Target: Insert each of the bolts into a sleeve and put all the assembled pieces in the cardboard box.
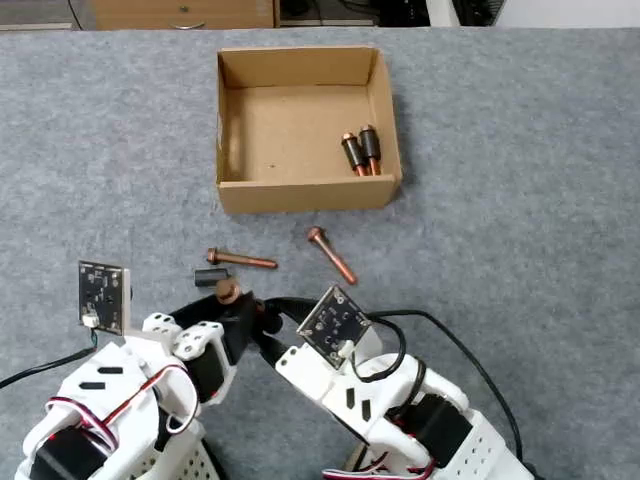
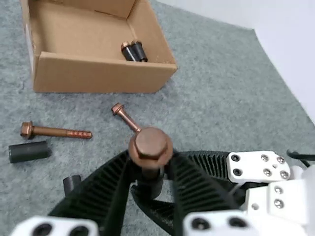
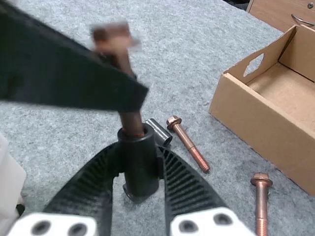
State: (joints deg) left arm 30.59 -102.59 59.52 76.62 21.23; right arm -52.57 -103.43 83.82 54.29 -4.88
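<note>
My left gripper (image 2: 149, 164) is opening around a copper bolt (image 2: 150, 144), held upright with its head on top. Its shaft goes down into the mouth of a black sleeve (image 3: 140, 162), on which my right gripper (image 3: 141, 169) is shut well above the grey table. In the high view both grippers meet near the front centre, with the held bolt (image 1: 228, 291) between them. Two loose bolts (image 1: 241, 259) (image 1: 332, 254) and two loose sleeves (image 1: 211, 277) lie in front of the cardboard box (image 1: 300, 192). Two assembled pieces (image 1: 361, 151) lie inside it at the right.
The box (image 2: 98, 73) stands open at the table's far centre. A wooden cabinet (image 1: 180, 12) runs behind the table's far edge. Cables (image 1: 450, 340) trail from the arms at the front. Bare grey cloth spreads to the left and right of the box.
</note>
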